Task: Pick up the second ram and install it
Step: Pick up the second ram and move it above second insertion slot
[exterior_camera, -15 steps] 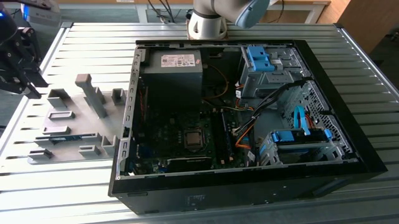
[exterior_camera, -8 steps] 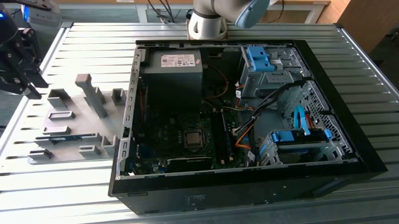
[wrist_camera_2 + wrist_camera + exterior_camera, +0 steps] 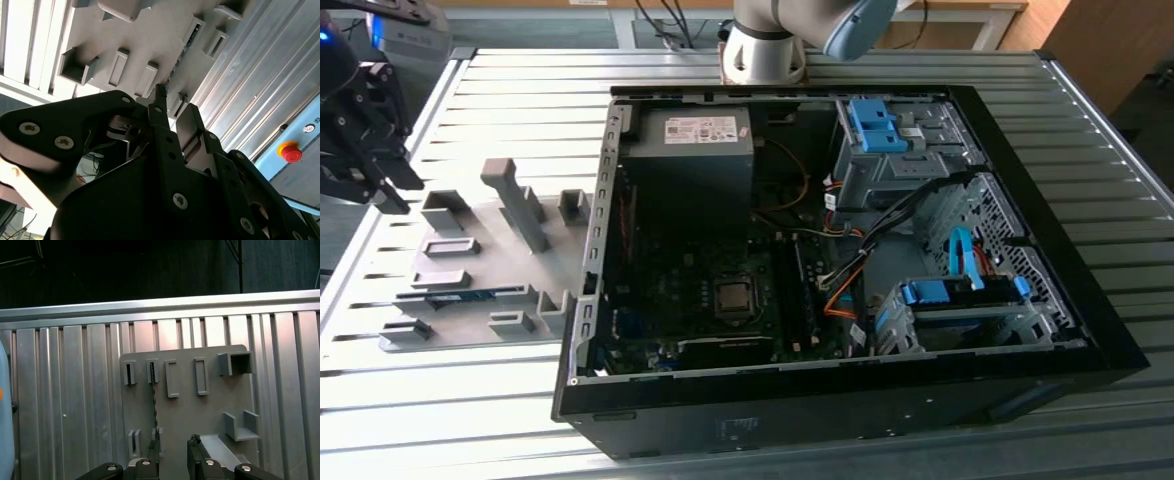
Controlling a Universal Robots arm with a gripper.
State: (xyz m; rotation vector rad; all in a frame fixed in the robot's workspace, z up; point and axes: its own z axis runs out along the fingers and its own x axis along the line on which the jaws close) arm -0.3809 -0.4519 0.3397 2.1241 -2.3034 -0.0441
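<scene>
The second ram (image 3: 460, 296) is a thin blue-green stick standing on edge in a slot of the grey holder plate (image 3: 480, 240), to the exterior view's left of the open computer case (image 3: 854, 400). In the first wrist view the second ram (image 3: 154, 407) shows edge-on as a narrow line, and in the second wrist view the second ram (image 3: 177, 62) runs between two holder blocks. My gripper (image 3: 394, 190) hangs above the plate's far-left side. In both wrist views my gripper (image 3: 175, 457) (image 3: 172, 107) is open with nothing between its fingers, one finger roughly in line with the stick.
The case holds a motherboard (image 3: 720, 300), a power supply (image 3: 687, 150), cables and blue drive-bay clips (image 3: 961, 290). Tall grey holder blocks (image 3: 520, 205) stand on the plate. The ribbed metal table (image 3: 440, 400) surrounds it. A red stop button (image 3: 290, 151) sits beyond the table edge.
</scene>
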